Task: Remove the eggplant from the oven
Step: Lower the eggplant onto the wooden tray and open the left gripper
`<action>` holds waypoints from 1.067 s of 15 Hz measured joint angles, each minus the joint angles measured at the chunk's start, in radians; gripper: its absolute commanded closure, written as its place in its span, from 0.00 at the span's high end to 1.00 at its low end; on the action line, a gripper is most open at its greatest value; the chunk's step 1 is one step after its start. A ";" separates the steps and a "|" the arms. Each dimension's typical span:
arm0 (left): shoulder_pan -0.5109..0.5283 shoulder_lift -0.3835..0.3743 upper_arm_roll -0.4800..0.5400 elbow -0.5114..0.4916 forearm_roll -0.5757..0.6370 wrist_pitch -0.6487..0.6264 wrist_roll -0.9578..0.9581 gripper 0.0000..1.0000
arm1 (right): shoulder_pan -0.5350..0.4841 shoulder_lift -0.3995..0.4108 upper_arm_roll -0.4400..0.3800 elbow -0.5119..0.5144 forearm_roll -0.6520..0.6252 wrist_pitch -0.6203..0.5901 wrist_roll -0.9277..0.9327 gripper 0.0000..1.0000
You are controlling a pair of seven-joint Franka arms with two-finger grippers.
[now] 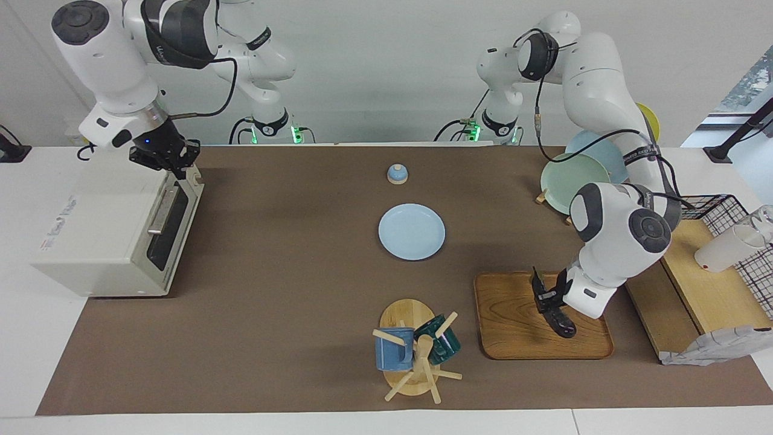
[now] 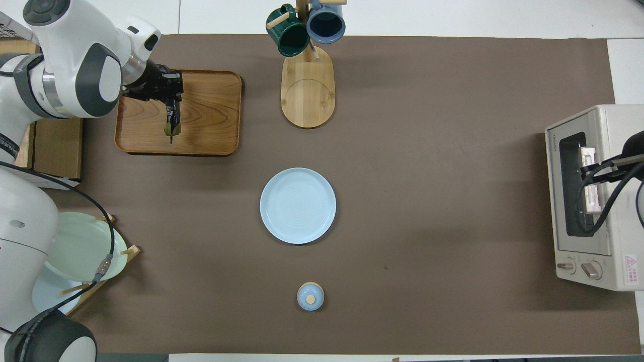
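While the oven (image 1: 115, 235) sits shut at the right arm's end of the bench (image 1: 290, 290), its dark glass door closed and the bar handle facing the middle, the right gripper (image 1: 172, 163) hovers just above the oven's top front edge. Its fingertips look drawn together and nothing hangs between them, though from this angle it's hard to say whether they brush the casing.

Moving along, the small blue lidded pot (image 1: 397, 174) stands alone close to the robots, and the pale blue plate (image 1: 412, 232) lies bare in the middle of the brown mat. Farther from the robots than the plate, the wooden mug stand (image 1: 410, 350) carries a blue mug (image 1: 394, 350) and a dark green mug (image 1: 439, 344).

Now to the action: the left gripper (image 1: 551, 300) is down over the wooden tray (image 1: 513, 338), clamped narrow on the eggplant (image 1: 558, 320). The eggplant hangs slantwise from the fingers, its dark rounded end low over the tray's wood; from overhead its greenish stem end (image 2: 171, 129) points back toward the robots. Whether the low end actually touches the tray I can't tell.

Past the tray, the plate rack (image 1: 574, 181) holds green, blue and yellow plates near the robots, and a wire basket with wooden boards (image 1: 700, 272) closes out the left arm's end.
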State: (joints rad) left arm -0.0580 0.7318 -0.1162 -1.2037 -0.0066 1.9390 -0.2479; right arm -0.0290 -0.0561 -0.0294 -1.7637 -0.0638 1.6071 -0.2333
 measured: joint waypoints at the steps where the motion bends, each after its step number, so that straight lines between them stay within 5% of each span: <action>1: 0.000 0.007 -0.001 0.000 0.005 0.009 0.000 0.00 | 0.000 0.001 0.000 0.000 0.008 0.000 0.003 1.00; 5: -0.002 0.011 -0.007 -0.013 0.018 0.053 0.001 0.00 | -0.001 0.002 0.000 0.001 0.019 0.000 0.007 1.00; 6: -0.002 0.011 -0.007 -0.020 0.018 0.064 0.001 0.71 | -0.002 0.002 -0.001 0.003 0.019 0.000 0.009 1.00; 7: -0.002 0.011 -0.007 -0.025 0.019 0.069 0.002 1.00 | -0.002 0.002 -0.003 0.005 0.019 0.000 0.009 1.00; 13: 0.000 -0.011 -0.008 -0.011 0.019 0.026 0.004 1.00 | 0.000 0.003 0.002 0.015 0.019 -0.001 0.039 1.00; 16: 0.004 -0.093 -0.006 0.003 0.019 0.001 0.004 1.00 | 0.001 0.004 0.004 0.016 0.019 -0.007 0.070 1.00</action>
State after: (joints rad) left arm -0.0543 0.6386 -0.1227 -1.2006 0.0129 1.9405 -0.2443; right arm -0.0284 -0.0524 -0.0255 -1.7481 -0.0446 1.5997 -0.1633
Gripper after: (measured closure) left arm 0.000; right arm 0.000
